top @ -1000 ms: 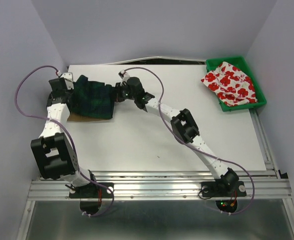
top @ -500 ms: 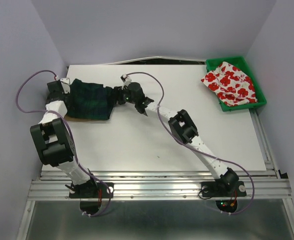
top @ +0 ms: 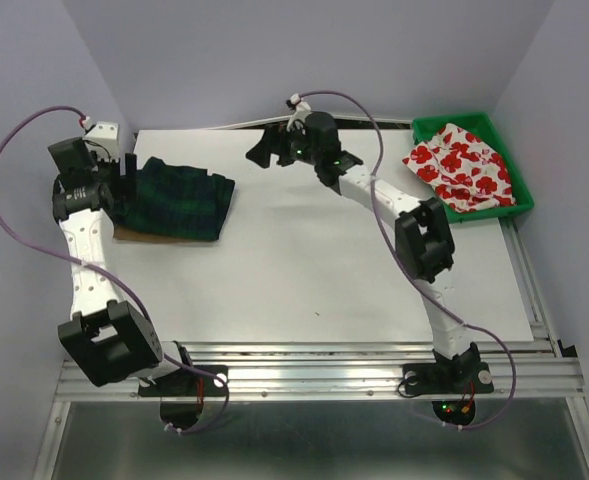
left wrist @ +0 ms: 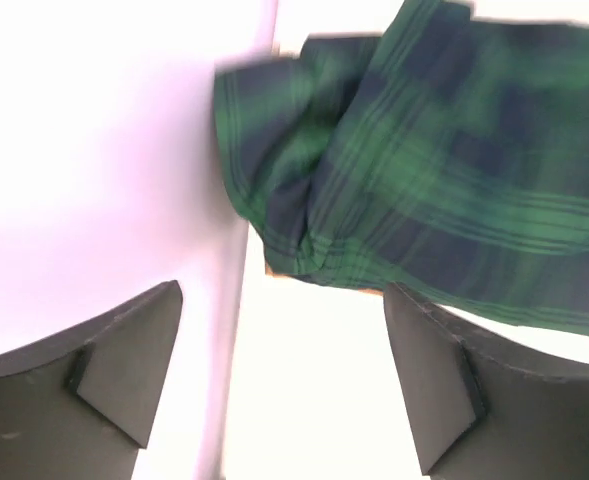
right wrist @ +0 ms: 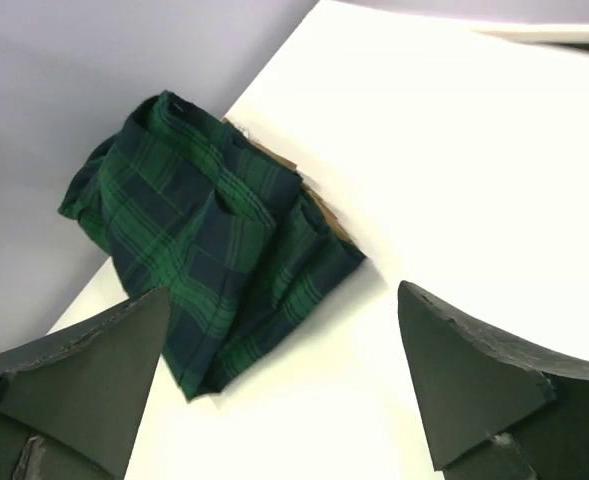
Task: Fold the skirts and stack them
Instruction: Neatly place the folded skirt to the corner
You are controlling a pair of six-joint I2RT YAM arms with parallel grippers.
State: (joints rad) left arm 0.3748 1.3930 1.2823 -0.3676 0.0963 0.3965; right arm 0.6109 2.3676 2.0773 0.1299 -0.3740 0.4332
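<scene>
the dark green-navy plaid skirt (top: 179,198) lies folded in the far left corner of the desk (top: 304,280). it sits on top of the tan-brown skirt (top: 142,236), of which only a thin brown strip shows along the near edge. the left fingers (left wrist: 124,370) are spread wide at the plaid skirt's left end, and in the wrist view its folded corner lies just beyond the fingertips, not between them, so they hold nothing. the right fingers (right wrist: 474,385) are likewise released and empty, held over the far middle of the desk, well apart from the plaid skirt and off to its right. the white skirt with red flowers (top: 461,165) lies crumpled in the green bin (top: 474,120) at the far right corner, well away from both pairs of fingers. counting up, i see three skirts: one plaid, one tan-brown and one flowered. two are stacked and one is in the bin. there is one bin, and there are two arms.
</scene>
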